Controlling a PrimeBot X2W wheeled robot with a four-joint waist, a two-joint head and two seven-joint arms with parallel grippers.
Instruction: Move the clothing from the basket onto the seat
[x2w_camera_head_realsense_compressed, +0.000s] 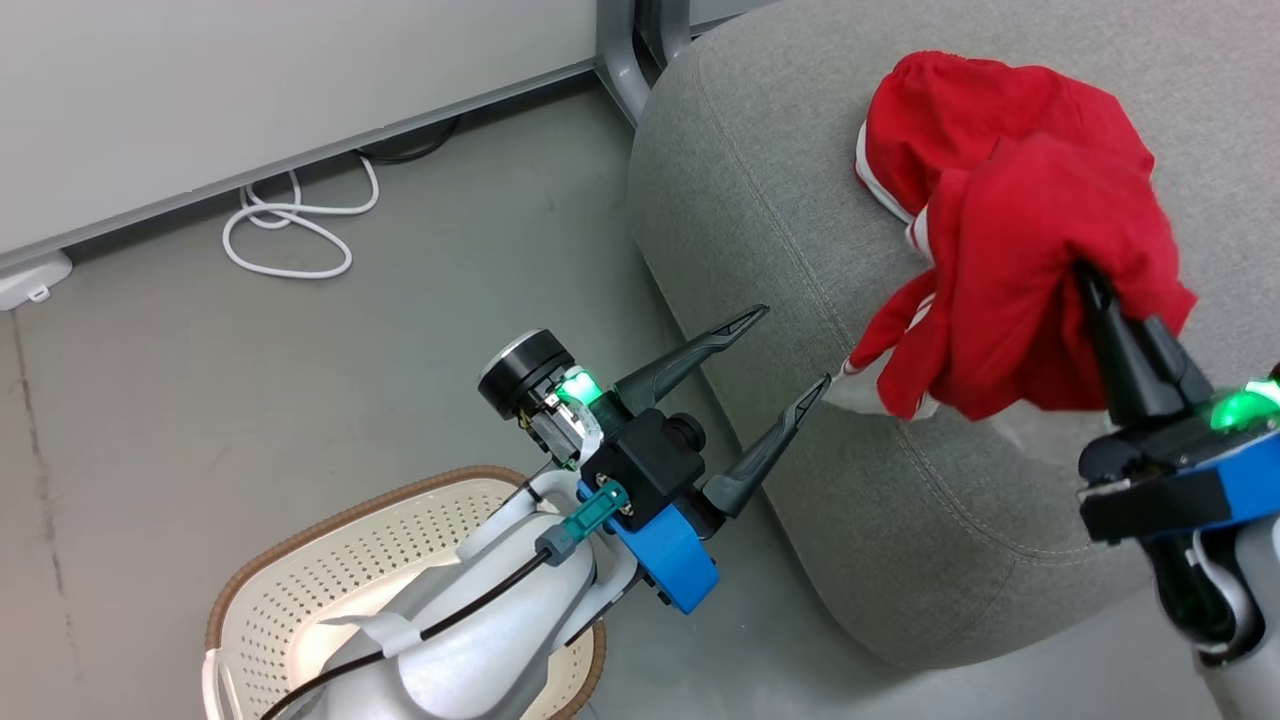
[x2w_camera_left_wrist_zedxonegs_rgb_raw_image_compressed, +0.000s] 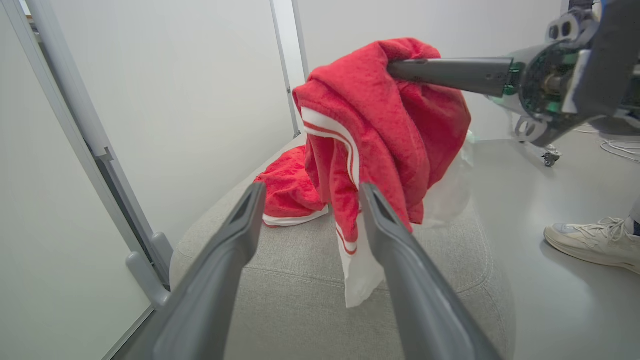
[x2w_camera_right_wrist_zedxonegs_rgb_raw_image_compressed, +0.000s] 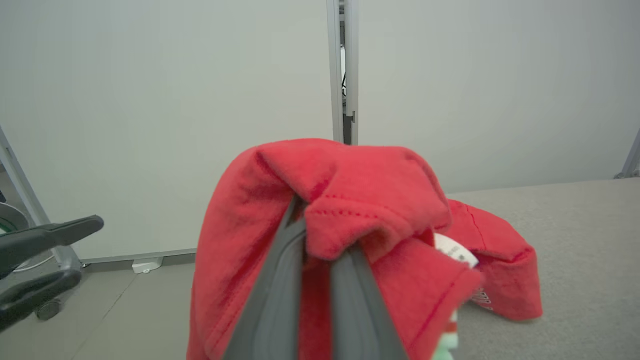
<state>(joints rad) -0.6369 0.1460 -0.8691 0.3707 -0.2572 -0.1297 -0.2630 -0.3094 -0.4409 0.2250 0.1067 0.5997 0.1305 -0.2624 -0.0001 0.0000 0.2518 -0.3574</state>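
Right fingers (x2w_camera_head_realsense_compressed: 1108, 335) pinch clothing (x2w_camera_head_realsense_compressed: 1000, 250) above the seat (x2w_camera_head_realsense_compressed: 760, 180); left fingers (x2w_camera_head_realsense_compressed: 690, 353) spread apart.

Lab-like room: white partition panels (x2w_camera_head_realsense_compressed: 250, 80), bare grey floor (x2w_camera_head_realsense_compressed: 200, 420), loose cable (x2w_camera_head_realsense_compressed: 300, 228).

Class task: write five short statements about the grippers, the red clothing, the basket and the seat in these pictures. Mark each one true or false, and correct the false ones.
1. The right gripper is shut on a red garment. True.
2. The left gripper holds clothing. False: it is open and empty, near the seat's edge.
3. A second garment lies on the seat. True.
4. The basket stands on the seat. False: it stands on the floor, beside the seat.
5. A white cable lies on the seat. False: it lies on the floor by the wall.
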